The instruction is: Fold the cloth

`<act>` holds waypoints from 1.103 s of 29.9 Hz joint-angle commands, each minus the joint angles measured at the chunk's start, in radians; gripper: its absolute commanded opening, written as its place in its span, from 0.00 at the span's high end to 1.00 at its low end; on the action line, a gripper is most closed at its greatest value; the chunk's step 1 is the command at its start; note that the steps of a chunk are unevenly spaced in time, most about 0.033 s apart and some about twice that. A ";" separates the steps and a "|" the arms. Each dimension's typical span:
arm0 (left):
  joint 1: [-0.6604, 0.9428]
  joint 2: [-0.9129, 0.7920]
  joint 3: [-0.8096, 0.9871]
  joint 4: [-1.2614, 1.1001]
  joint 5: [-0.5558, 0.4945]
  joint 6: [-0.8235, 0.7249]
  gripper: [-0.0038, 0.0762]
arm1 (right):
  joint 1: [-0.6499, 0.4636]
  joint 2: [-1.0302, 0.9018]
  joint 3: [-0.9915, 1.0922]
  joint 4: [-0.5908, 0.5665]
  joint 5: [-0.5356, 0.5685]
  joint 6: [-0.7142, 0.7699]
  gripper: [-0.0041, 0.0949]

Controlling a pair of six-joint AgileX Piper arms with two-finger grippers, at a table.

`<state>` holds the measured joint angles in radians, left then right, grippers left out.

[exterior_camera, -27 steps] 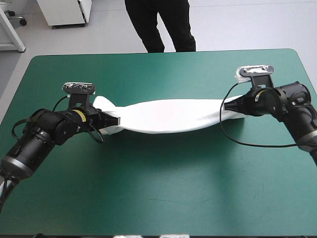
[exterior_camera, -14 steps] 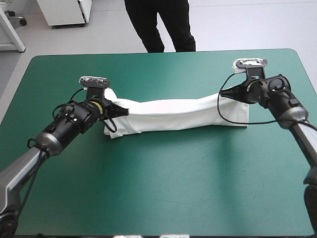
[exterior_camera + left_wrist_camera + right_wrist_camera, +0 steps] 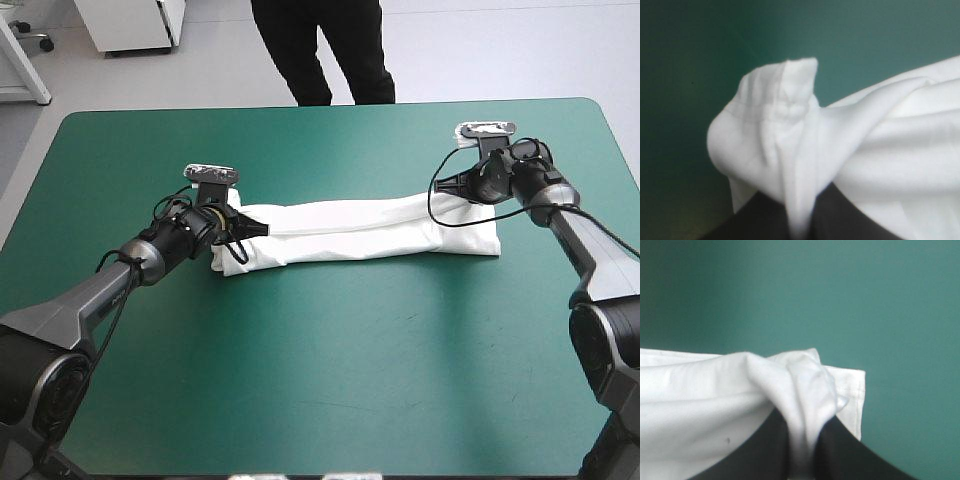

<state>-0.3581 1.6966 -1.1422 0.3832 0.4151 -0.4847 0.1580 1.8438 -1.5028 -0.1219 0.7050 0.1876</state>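
The white T-shirt [image 3: 350, 231] lies as a long folded band across the middle of the teal-green table, stretched between both arms. My left gripper [image 3: 252, 229] is shut on the T-shirt's left end, where bunched cloth [image 3: 790, 145] rises from between the black fingers [image 3: 760, 215]. At the other end my right gripper [image 3: 452, 184] is starting to open on a pinched fold [image 3: 805, 390], held slightly above the band's far right corner. A flat hemmed corner [image 3: 855, 395] shows just beyond that fold. Both grippers' fingers show beside the pinched cloth in the wrist views.
The teal-green cover [image 3: 330, 390] spreads wide in front of the T-shirt. A strip of it [image 3: 330, 150] also lies between the cloth and the far edge.
Both grippers have carried the T-shirt's ends toward the far side and lowered them. The band has gone from a sagging, twisted span to lying flatter on the table.
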 commanded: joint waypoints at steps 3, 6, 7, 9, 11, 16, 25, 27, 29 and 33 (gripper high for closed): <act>0.001 -0.045 -0.062 0.012 -0.033 0.043 0.71 | -0.008 -0.044 -0.041 -0.002 -0.014 -0.030 0.46; 0.001 -0.045 -0.087 0.015 0.002 0.072 0.49 | -0.008 -0.051 -0.069 -0.007 0.014 -0.030 0.34; 0.001 -0.045 -0.098 0.021 0.015 0.072 0.42 | -0.008 -0.053 -0.084 -0.017 0.029 -0.030 0.33; 0.001 -0.045 -0.122 0.046 0.064 0.072 0.35 | -0.008 -0.061 -0.114 -0.055 0.055 -0.030 0.33; 0.001 -0.055 -0.148 0.074 0.124 0.065 0.34 | -0.009 -0.080 -0.139 -0.090 0.080 -0.020 0.33; 0.001 -0.121 -0.210 0.100 0.266 0.064 0.34 | -0.042 -0.163 -0.150 -0.132 0.117 -0.004 0.33; -0.066 -0.349 -0.225 -0.046 0.291 0.190 0.75 | -0.186 -0.352 -0.146 -0.130 0.190 -0.004 0.33; -0.098 -0.374 -0.225 -0.103 0.281 0.268 0.96 | -0.210 -0.386 -0.146 -0.124 0.193 -0.004 0.33; -0.128 -0.384 -0.229 -0.163 0.277 0.342 0.96 | -0.238 -0.413 -0.146 -0.082 0.202 -0.010 0.33; -0.177 -0.373 -0.236 -0.317 0.241 0.501 0.96 | -0.280 -0.430 -0.146 0.099 0.244 -0.099 0.33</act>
<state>-0.5030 1.3459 -1.3433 0.1643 0.7430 -0.0914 -0.0948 1.4541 -1.6176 -0.1200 0.9681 0.1439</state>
